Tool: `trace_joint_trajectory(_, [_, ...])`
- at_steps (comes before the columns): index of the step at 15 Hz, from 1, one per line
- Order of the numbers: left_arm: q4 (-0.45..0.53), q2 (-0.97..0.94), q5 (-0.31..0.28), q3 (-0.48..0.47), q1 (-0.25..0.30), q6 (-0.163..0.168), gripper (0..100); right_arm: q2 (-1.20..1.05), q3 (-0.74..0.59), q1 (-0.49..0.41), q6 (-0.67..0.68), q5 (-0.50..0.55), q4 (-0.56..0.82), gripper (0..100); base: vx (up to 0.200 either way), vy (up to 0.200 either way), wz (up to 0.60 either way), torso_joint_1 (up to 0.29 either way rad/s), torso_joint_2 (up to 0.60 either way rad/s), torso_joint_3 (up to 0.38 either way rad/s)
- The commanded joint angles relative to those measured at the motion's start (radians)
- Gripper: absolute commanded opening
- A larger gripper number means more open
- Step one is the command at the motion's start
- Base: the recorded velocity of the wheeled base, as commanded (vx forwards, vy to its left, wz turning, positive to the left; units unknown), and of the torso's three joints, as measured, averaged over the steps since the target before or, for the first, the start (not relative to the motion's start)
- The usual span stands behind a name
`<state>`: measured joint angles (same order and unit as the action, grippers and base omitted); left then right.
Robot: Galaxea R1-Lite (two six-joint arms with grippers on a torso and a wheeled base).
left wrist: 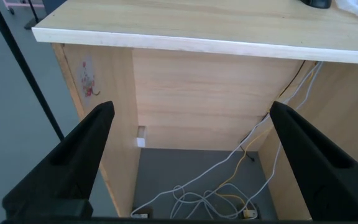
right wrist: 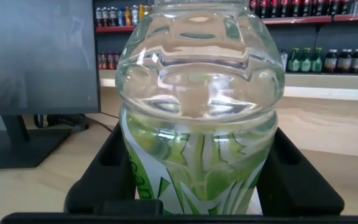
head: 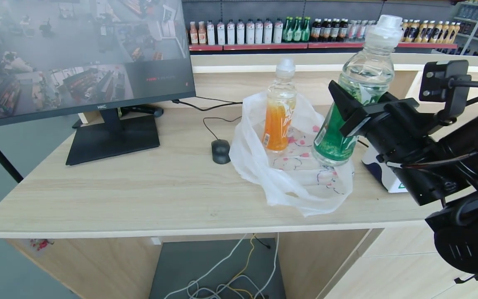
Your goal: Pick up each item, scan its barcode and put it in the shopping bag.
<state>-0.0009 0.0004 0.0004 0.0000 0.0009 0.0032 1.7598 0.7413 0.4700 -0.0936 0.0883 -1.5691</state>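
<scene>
My right gripper [head: 349,110] is shut on a clear bottle with a green label [head: 353,95], held upright just above the right side of the white shopping bag [head: 293,174]. The same green-label bottle [right wrist: 201,124] sits between the black fingers [right wrist: 107,180] in the right wrist view. An orange drink bottle [head: 279,112] stands upright inside the bag. My left gripper [left wrist: 191,155] is open and hangs low in front of the counter [left wrist: 185,25], below its edge, with nothing between its fingers.
A monitor [head: 77,54] on its stand occupies the counter's left back. A black mouse [head: 220,150] and its cable lie left of the bag. A white scanner box [head: 382,172] sits behind my right arm. Loose cables [left wrist: 216,193] hang under the counter.
</scene>
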Motion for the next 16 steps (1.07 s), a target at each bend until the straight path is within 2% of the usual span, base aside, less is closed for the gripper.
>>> trace_joint_trajectory(1, [-0.001,0.000,0.000,0.000,0.001,0.000,100,0.046,0.086,-0.017,-0.005,0.002,-0.002,0,0.000,0.000,0.00,0.000,0.00,0.000])
trace_joint_trajectory(3, [-0.001,0.000,0.000,0.000,0.001,0.000,100,0.099,0.150,-0.048,-0.051,0.001,-0.002,0,0.000,0.000,0.00,0.000,0.00,0.000])
trace_joint_trajectory(8, [-0.001,0.000,0.000,0.000,0.001,0.000,100,0.199,0.267,-0.053,-0.084,-0.041,-0.002,0,0.000,0.000,0.00,0.000,0.00,0.000])
trace_joint_trajectory(15, [-0.001,0.000,0.000,0.000,0.001,0.000,100,0.290,0.322,-0.057,-0.087,-0.061,-0.002,0,0.000,0.000,0.00,0.000,0.00,0.000])
trace_joint_trajectory(16, [-0.001,0.000,0.000,0.000,0.001,0.000,100,0.294,0.326,-0.082,-0.083,-0.064,0.000,0,0.000,0.000,0.00,0.000,0.00,0.000])
